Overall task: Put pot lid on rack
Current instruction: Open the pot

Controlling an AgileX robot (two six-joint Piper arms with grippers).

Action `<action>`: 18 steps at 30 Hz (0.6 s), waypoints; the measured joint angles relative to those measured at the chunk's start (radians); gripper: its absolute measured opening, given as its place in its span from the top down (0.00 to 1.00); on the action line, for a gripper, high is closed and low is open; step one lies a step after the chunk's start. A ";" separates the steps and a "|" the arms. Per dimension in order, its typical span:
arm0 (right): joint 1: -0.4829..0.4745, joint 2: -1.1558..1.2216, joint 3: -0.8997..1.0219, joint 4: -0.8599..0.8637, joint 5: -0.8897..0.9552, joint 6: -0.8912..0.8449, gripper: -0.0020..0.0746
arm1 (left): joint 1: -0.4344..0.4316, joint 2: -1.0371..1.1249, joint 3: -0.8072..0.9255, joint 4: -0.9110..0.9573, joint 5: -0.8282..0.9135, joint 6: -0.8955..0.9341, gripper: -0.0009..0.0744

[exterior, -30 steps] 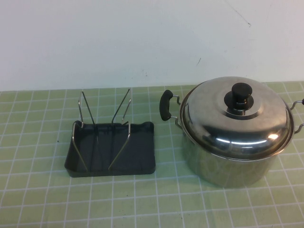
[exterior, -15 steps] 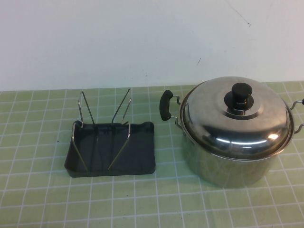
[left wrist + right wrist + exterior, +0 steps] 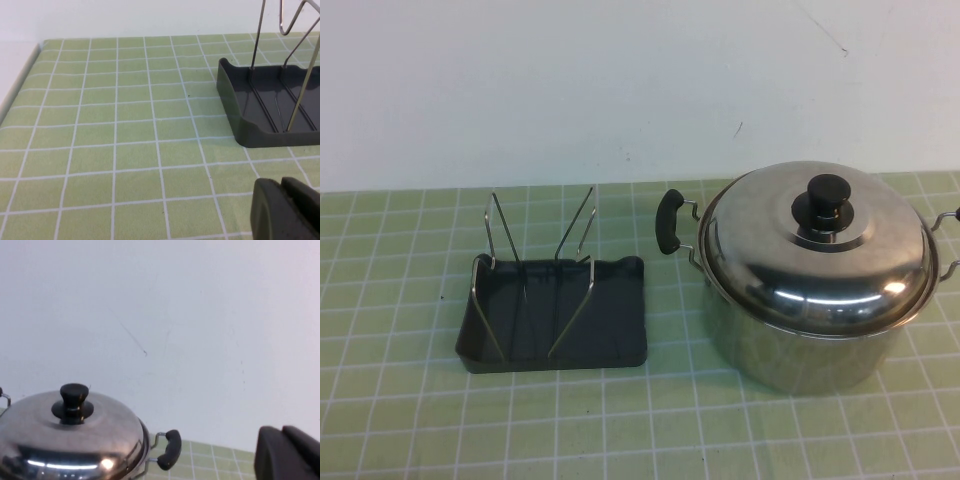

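Observation:
The shiny domed pot lid [image 3: 820, 250] with a black knob [image 3: 825, 198] sits on the steel pot [image 3: 800, 345] at the right of the table. It also shows in the right wrist view [image 3: 65, 435]. The dark grey rack [image 3: 560, 315] with upright wire prongs [image 3: 578, 235] stands left of the pot, and its end shows in the left wrist view [image 3: 260, 107]. Neither gripper shows in the high view. My left gripper [image 3: 285, 210] is shut and empty above the table, short of the rack. My right gripper [image 3: 287, 455] is shut and empty, off to the side of the pot.
The pot has black side handles [image 3: 670, 222], one facing the rack, one in the right wrist view [image 3: 170, 450]. A green tiled mat [image 3: 620, 420] covers the table. A white wall [image 3: 620, 90] stands behind. The mat's edge [image 3: 20, 80] shows in the left wrist view.

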 joint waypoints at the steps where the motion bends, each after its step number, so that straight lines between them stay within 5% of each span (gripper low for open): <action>1: 0.000 0.000 -0.002 0.000 -0.010 0.000 0.98 | 0.000 0.000 0.000 0.000 0.000 0.000 0.99; 18: 0.031 0.226 0.000 -0.043 -0.231 0.241 0.97 | 0.000 0.000 0.000 0.000 0.000 0.000 0.99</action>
